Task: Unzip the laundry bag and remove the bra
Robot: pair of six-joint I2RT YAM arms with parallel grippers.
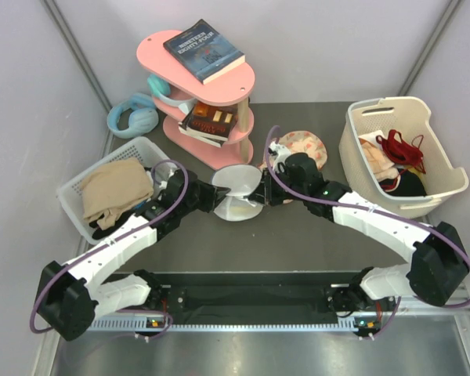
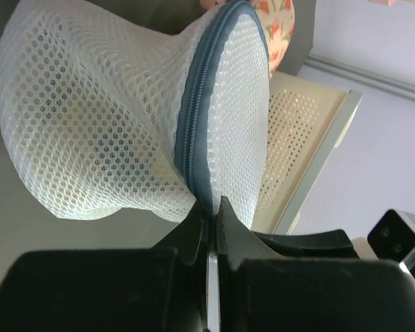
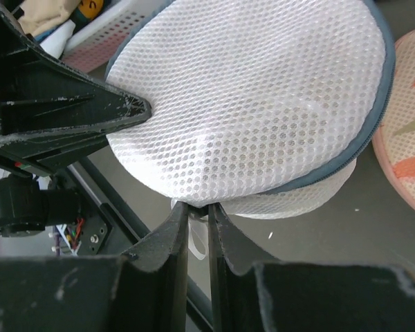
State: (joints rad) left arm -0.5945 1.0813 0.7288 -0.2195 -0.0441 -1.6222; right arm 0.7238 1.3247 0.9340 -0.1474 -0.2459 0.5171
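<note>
A: Gripping with the left hand (image 2: 209,207)?
B: Pinching closed on the laundry bag (image 2: 104,117), right at the zip rim (image 2: 194,104).
A: And the right hand (image 3: 198,206)?
B: Clamping the bag's lower edge (possibly catching a white tab, blurred). Holding it between both hands, mid-bench (image 1: 298,243).

Laundry bag (image 1: 236,196): white open-weave mesh cloth, translucent, soft-looking. Its zip (image 2: 194,117): grey-blue woven tape, matt, with fine teeth. Right gripper (image 3: 197,206): matt black plastic, scuffed pale along the edges. Table (image 1: 298,243): dark grey, smooth, matt. Cream basket (image 1: 352,149) at the table's far right corner: perforated plastic, slight sheen. White basket (image 1: 74,215) at the left edge: plastic lattice, with soft matt beige cloth (image 1: 113,196) in it. Pink shelf (image 1: 153,55): smooth, satin. Book (image 1: 204,51) on top: glossy paper cover. Right arm (image 1: 392,227): white glossy plastic shell.
</note>
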